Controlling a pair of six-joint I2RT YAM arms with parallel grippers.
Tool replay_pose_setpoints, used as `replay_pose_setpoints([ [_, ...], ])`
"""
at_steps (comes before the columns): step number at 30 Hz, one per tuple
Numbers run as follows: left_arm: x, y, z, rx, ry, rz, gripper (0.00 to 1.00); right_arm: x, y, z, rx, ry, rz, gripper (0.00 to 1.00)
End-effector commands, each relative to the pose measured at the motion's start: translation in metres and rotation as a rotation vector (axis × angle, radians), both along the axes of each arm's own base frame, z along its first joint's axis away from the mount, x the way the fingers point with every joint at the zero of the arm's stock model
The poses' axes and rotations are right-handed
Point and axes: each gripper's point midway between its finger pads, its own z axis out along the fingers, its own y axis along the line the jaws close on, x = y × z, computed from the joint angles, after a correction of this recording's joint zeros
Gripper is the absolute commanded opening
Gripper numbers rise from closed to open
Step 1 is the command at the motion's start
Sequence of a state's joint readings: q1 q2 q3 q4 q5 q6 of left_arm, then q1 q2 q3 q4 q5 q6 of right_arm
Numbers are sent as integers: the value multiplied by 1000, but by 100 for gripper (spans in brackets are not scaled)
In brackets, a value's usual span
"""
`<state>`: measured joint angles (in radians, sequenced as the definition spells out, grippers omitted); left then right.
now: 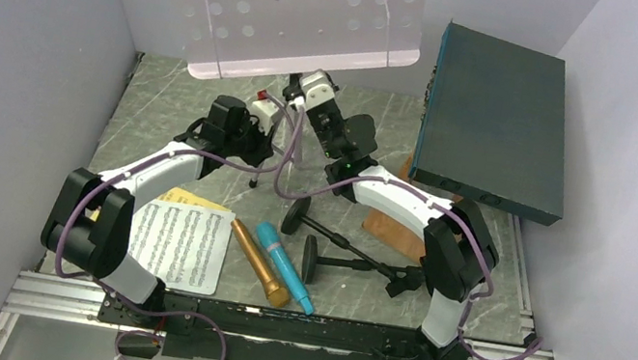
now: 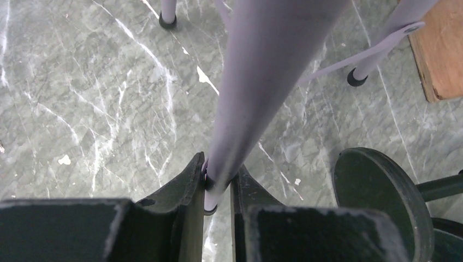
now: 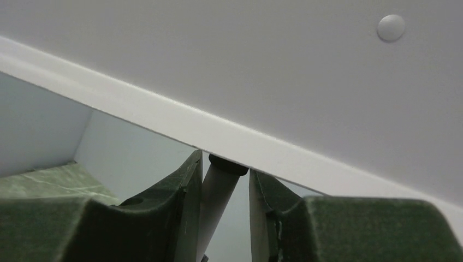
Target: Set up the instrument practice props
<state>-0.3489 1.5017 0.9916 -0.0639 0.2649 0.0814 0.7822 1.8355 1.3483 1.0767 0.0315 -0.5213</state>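
The pale perforated music desk (image 1: 295, 10) stands upright at the back on its silver pole and tripod legs. My left gripper (image 1: 268, 121) is shut on a tripod leg (image 2: 262, 82), its jaws (image 2: 218, 180) pinching it above the marble floor. My right gripper (image 1: 312, 91) is shut on the upper pole (image 3: 218, 196) just under the desk's underside (image 3: 273, 71). The white and yellow sheet-music pages (image 1: 183, 240) lie front left. The gold microphone (image 1: 260, 263) and blue microphone (image 1: 284, 265) lie beside them. Two black round-based mic holders (image 1: 296, 215) (image 1: 310, 259) lie on their sides.
A large dark teal box (image 1: 496, 122) leans at the back right over a brown wooden board (image 1: 390, 226). Two tripod feet (image 2: 167, 22) (image 2: 357, 79), the board (image 2: 439, 49) and a holder base (image 2: 377, 191) show in the left wrist view. White walls enclose the table.
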Motion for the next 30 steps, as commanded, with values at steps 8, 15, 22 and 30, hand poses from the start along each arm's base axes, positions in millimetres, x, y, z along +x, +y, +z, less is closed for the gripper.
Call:
replay_pose_setpoints([
  [8,26,84,-6,133,-12,288,0,-79,-32,105,-59,-437,-40,0],
  [15,36,109,35,247,-54,323,0,-65,-23,105,-133,-460,-65,0],
  [22,28,114,27,261,-24,344,0,-57,-21,94,-146,-426,-78,0],
  [30,13,96,-2,194,-69,329,0,-61,-19,67,133,-107,198,0],
])
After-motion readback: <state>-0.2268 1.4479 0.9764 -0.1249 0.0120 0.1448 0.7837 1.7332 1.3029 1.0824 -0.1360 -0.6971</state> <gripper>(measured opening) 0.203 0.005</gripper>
